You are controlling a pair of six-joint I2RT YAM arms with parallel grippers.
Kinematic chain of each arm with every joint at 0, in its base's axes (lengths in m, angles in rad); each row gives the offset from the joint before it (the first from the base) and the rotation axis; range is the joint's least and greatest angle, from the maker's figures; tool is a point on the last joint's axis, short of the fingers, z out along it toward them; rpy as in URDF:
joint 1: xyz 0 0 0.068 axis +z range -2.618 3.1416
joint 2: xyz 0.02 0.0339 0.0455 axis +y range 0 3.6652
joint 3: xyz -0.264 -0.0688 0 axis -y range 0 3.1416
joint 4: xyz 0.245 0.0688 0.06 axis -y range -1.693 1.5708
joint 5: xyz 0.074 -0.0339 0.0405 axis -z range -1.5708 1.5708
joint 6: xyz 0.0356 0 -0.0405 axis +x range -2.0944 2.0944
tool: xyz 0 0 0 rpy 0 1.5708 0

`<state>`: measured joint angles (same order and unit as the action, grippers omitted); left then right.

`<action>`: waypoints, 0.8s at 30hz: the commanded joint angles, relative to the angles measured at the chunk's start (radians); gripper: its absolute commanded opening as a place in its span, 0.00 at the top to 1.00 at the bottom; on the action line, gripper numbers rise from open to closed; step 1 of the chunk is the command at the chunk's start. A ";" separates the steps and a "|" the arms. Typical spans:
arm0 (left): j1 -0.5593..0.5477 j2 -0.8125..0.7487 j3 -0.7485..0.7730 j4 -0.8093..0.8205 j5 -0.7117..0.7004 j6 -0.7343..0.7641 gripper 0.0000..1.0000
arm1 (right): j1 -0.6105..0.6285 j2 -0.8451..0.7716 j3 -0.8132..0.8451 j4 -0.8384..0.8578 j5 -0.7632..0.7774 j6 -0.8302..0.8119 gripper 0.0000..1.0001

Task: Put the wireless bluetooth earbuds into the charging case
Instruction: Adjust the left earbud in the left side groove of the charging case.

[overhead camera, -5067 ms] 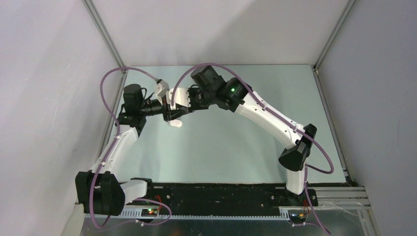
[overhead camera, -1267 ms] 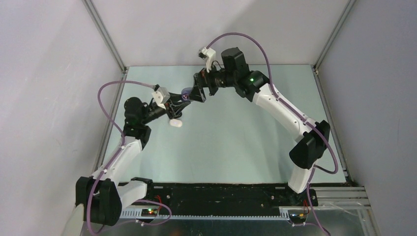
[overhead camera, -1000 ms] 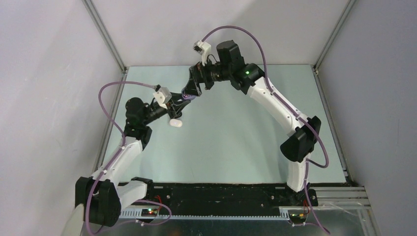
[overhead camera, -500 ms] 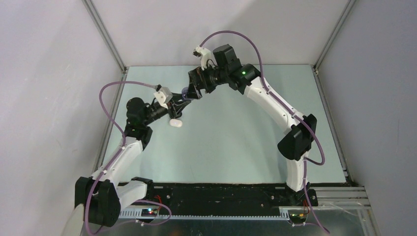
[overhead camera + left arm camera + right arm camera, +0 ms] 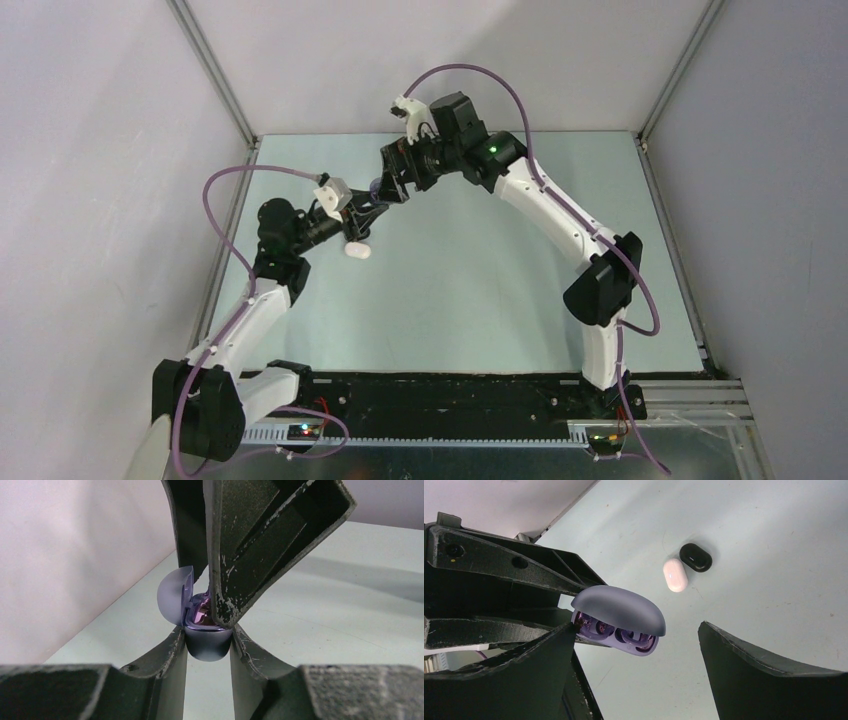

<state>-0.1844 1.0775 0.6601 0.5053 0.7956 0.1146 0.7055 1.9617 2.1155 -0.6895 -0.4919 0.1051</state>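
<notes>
Left fingers [image 5: 167, 655] clamp open purple case [image 5: 619, 612] above table [image 5: 774, 555]; right fingers [image 5: 749, 665] wide, one tip at its opening; white case [image 5: 675, 575], black case [image 5: 695, 557] side by side below

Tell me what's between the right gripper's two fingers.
The open purple charging case, clamped by the left gripper, sits in that gap, toward one side. The right wrist view shows it.
</notes>
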 commanded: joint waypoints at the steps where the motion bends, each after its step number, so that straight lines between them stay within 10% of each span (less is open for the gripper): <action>1: -0.009 -0.027 0.021 0.025 0.008 0.040 1.00 | 0.008 0.013 0.040 -0.022 0.038 -0.011 0.03; 24: -0.006 -0.001 0.029 0.020 0.077 0.033 1.00 | -0.063 -0.075 -0.010 0.016 -0.158 -0.026 0.01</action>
<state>-0.1875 1.0782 0.6601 0.4652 0.8341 0.1627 0.6430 1.9564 2.1128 -0.6971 -0.6262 0.0978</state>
